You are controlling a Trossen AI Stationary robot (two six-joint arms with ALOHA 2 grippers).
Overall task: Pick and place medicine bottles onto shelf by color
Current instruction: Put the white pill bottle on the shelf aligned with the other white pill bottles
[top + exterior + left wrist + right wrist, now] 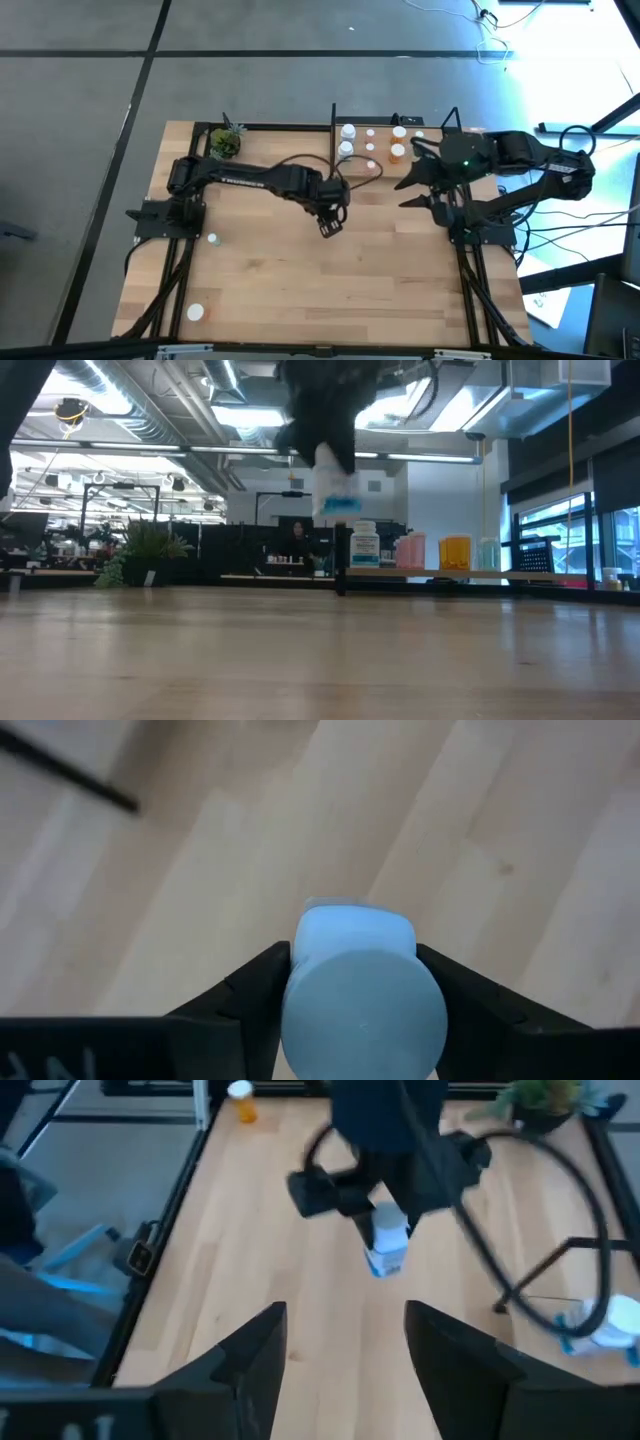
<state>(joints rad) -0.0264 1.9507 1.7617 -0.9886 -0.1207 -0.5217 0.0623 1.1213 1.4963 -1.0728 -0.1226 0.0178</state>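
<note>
My left gripper (330,215) hangs over the middle of the table, shut on a white medicine bottle with a blue label (335,482). The bottle also shows in the right wrist view (388,1245). The shelf (440,128) stands at the far edge with several bottles upright on it: white (365,545), pink (410,550), orange (455,552) and pale green (487,552). My right gripper (415,185) is open and empty, just in front of the shelf and to the right of the held bottle. My left gripper pinches the bottle's cap end (362,1005) between its two fingers (262,985), one on each side. The fingers come from above, pointing down. The bottle hangs below them about upright, its labelled bottom end (385,1263) lifted clear of the table.
Two loose bottles stand on the table's left part, one white (212,238) and one near the front edge (196,312). A small potted plant (227,143) stands at the far left. A black upright post (333,125) marks the shelf's left end. Bare wood lies under the held bottle.
</note>
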